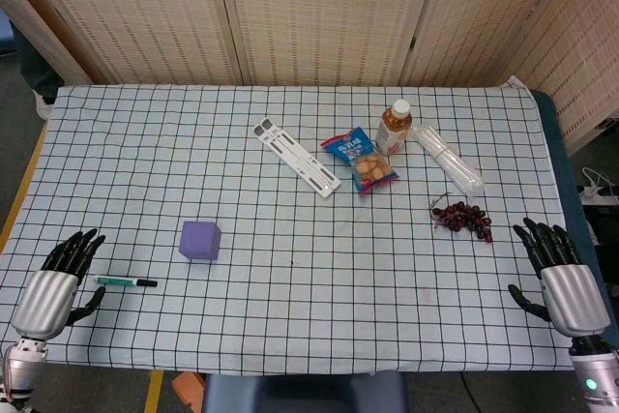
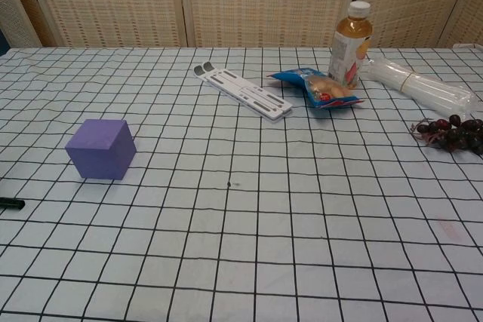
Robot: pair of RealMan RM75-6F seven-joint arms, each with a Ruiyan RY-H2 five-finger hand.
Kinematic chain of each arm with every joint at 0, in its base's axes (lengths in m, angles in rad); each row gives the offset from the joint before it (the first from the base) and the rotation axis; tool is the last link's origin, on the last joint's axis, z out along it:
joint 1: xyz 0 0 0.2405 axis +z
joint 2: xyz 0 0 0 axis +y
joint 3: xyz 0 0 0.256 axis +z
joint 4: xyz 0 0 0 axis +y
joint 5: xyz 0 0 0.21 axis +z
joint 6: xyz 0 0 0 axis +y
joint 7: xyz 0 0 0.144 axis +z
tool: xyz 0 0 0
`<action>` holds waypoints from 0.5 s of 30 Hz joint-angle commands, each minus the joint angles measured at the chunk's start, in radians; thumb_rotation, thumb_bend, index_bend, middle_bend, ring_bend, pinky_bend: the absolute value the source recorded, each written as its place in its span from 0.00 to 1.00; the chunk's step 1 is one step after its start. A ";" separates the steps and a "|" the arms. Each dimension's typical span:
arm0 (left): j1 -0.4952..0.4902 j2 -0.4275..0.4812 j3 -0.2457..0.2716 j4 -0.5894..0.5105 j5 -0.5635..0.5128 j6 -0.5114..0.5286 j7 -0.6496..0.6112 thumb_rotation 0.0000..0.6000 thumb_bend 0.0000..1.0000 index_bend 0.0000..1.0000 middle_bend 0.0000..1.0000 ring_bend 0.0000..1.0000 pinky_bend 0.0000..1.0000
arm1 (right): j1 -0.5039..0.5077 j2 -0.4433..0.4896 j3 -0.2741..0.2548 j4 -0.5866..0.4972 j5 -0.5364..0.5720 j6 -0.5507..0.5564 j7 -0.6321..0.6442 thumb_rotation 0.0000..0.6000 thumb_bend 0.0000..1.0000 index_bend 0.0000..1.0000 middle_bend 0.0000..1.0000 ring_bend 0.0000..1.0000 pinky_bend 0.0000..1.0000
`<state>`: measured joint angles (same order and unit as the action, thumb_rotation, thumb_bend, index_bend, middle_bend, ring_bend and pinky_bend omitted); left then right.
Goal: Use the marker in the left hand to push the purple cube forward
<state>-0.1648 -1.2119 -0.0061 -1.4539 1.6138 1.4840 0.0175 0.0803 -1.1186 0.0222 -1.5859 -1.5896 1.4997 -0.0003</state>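
Left hand [image 1: 53, 287] is hovering at the table's 8 o'clock corner, fingers spread and released, holding nothing. Right hand [image 1: 564, 276] is hovering at 4 o'clock, fingers also spread apart, nothing in it. Marker [image 1: 126, 281] is lying flat on the cloth just beside the left hand, not yet picked up; only its black tip is showing in the chest view. Purple cube [image 1: 200, 240] is sitting near the marker, at about 1 o'clock from it, apart from it.

Risks, as judgement: marker is thin and lying flat, so the fingers are likely rolling or skidding it during the pick. A loose hold is likely letting it pivot once it meets the cube. An off-centre push is probably spinning the cube instead of sliding it. Cloth could be bunching under the cube and tipping it.

Surface: table [image 1: 290, 326] is wearing a white cloth with a black grid, slightly wrinkled. Toward 12 to 2 o'clock are lying a white folding stand [image 1: 297, 157], a blue snack bag [image 1: 360, 160], a drink bottle [image 1: 394, 127], a clear plastic sleeve [image 1: 447, 158] and dark grapes [image 1: 462, 218], all well apart from the cube. Woven screen panels [image 1: 319, 7] are standing behind the table.
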 commanded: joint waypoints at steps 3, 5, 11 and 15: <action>0.005 -0.002 0.000 -0.022 -0.024 -0.023 0.020 1.00 0.37 0.00 0.00 0.00 0.14 | -0.003 0.003 -0.003 -0.003 -0.008 0.007 0.005 1.00 0.17 0.00 0.00 0.00 0.00; 0.005 -0.004 -0.002 -0.020 -0.025 -0.022 0.026 1.00 0.37 0.00 0.00 0.00 0.14 | -0.004 0.004 -0.004 -0.004 -0.010 0.008 0.005 1.00 0.17 0.00 0.00 0.00 0.00; -0.009 -0.096 0.014 0.118 0.018 -0.025 0.121 1.00 0.38 0.03 0.05 0.08 0.36 | -0.009 0.009 -0.009 -0.005 -0.023 0.019 0.007 1.00 0.17 0.00 0.00 0.00 0.00; -0.029 -0.186 0.036 0.277 0.057 -0.043 0.107 1.00 0.38 0.15 0.20 0.24 0.50 | -0.008 0.008 -0.009 -0.008 -0.023 0.017 0.002 1.00 0.17 0.00 0.00 0.00 0.00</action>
<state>-0.1765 -1.3248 0.0106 -1.2872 1.6353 1.4549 0.1133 0.0721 -1.1110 0.0129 -1.5932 -1.6125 1.5163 0.0016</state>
